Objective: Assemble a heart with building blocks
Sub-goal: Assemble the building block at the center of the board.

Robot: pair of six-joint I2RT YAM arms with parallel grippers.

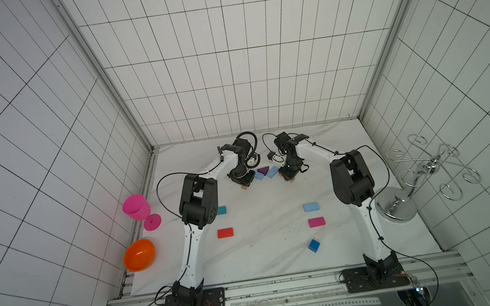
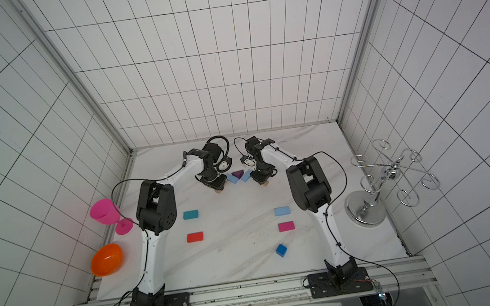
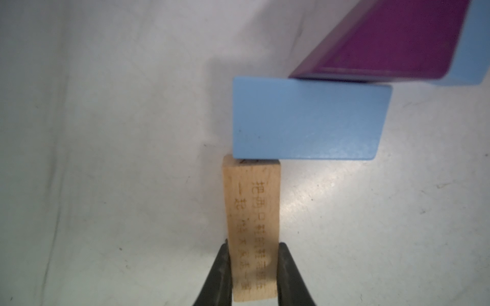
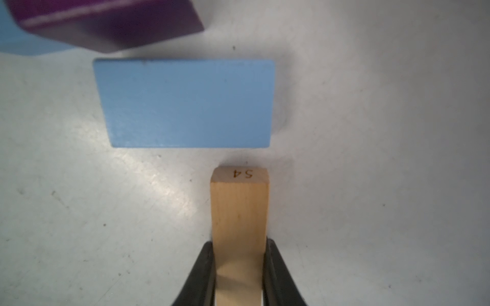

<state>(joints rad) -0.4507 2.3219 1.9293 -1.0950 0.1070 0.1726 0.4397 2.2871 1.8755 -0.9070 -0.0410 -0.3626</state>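
A dark purple triangle point(image 1: 263, 170) lies at the back middle of the table with two light blue blocks point(image 1: 260, 175) point(image 1: 272, 172) angled under it. My left gripper point(image 3: 253, 254) is shut on a tan block point(image 3: 252, 225) whose far end touches one light blue block point(image 3: 307, 119). My right gripper point(image 4: 238, 249) is shut on a second tan block point(image 4: 240, 212), a small gap short of the other light blue block point(image 4: 185, 103). Loose on the table lie a teal block point(image 1: 221, 210), a red block point(image 1: 225, 233), a light blue block point(image 1: 311, 206), a magenta block point(image 1: 317, 222) and a blue cube point(image 1: 314, 245).
A pink goblet point(image 1: 136, 208) and an orange bowl point(image 1: 139, 255) sit at the table's left edge. A chrome wire rack point(image 1: 419, 175) stands at the right edge. Both arms reach towards the back wall, elbows raised over the table's sides.
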